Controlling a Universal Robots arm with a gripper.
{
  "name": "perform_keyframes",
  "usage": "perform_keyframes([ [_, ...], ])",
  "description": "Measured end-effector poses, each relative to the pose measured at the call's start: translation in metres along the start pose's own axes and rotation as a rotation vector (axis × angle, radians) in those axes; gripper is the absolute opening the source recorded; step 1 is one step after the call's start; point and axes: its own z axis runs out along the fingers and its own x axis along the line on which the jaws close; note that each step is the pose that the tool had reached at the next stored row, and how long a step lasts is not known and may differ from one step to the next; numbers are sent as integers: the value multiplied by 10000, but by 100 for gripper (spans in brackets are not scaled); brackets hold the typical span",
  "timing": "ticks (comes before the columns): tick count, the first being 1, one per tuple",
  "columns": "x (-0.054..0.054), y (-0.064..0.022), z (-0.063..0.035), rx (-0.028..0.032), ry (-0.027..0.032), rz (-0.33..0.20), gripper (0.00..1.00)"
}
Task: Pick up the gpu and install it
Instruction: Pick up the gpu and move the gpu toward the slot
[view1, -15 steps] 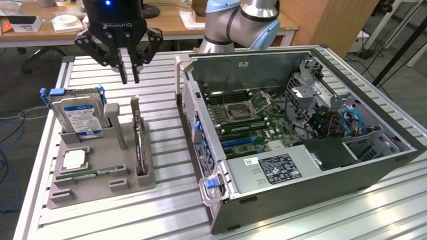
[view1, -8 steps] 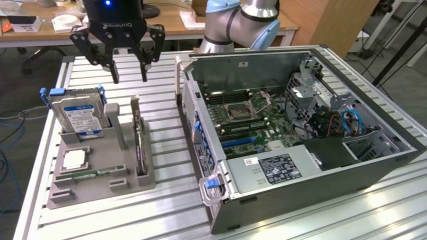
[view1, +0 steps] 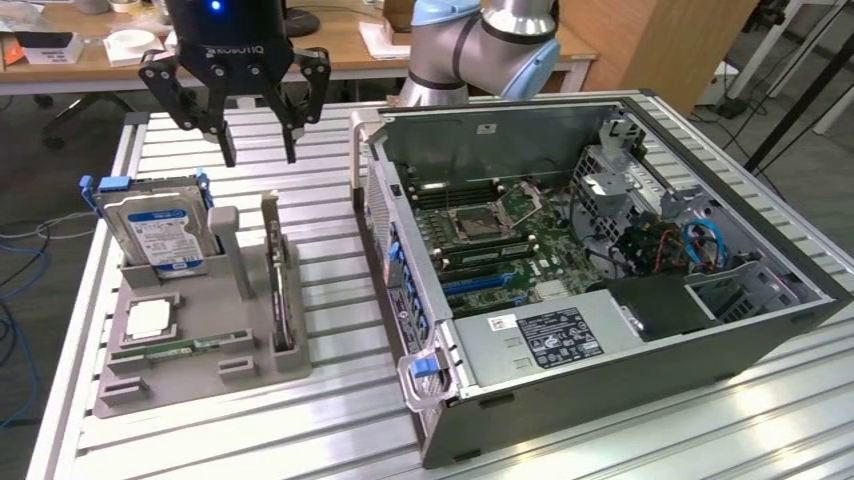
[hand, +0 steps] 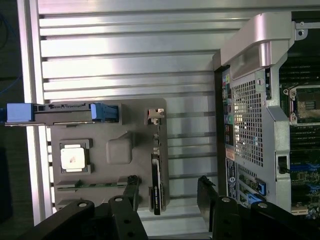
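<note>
Worktop (view1: 267, 430) (hand: 125, 50): slatted aluminium, carries everything.

PC case (view1: 641, 370) (hand: 250, 100): on its side on the exterior view's right, side panel off, motherboard (view1: 494, 230) exposed.

Robot arm (view1: 481, 45): behind the case, far side of the worktop.

Grey fixture tray (view1: 200, 370) (hand: 120, 150): on the exterior view's left, beside the case but not touching it.

Hard drive (view1: 158, 235) (hand: 55, 112): blue-white label, blue carrier, upright at the tray's far end.

End effector (view1: 260, 155) (hand: 168, 181): open, fingers wide apart, nothing between them. It hangs above the far end of the tray, clear of all parts.

gpu (view1: 278, 290) (hand: 156, 185): not installed. It stands on edge in a slot along the tray's case-side edge, with the silver bracket at the far end. In the wrist view it lies below the gap between the fingers, closer to one finger than the other, with no contact.

CPU (view1: 147, 320) (hand: 74, 156): flat in its tray pocket, near the drive.

Memory stick (view1: 180, 348) (hand: 90, 184): green, stands on its long edge in the tray just beside the CPU.
</note>
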Motion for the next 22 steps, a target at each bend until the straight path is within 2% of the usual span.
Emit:
perform_keyframes([
  [5, 0, -13, 7, -1, -1, -1, 59],
  [14, -7, -101, 19, 0, 1, 0, 59],
  [22, -8, -143, 68, 0, 0, 1, 59],
])
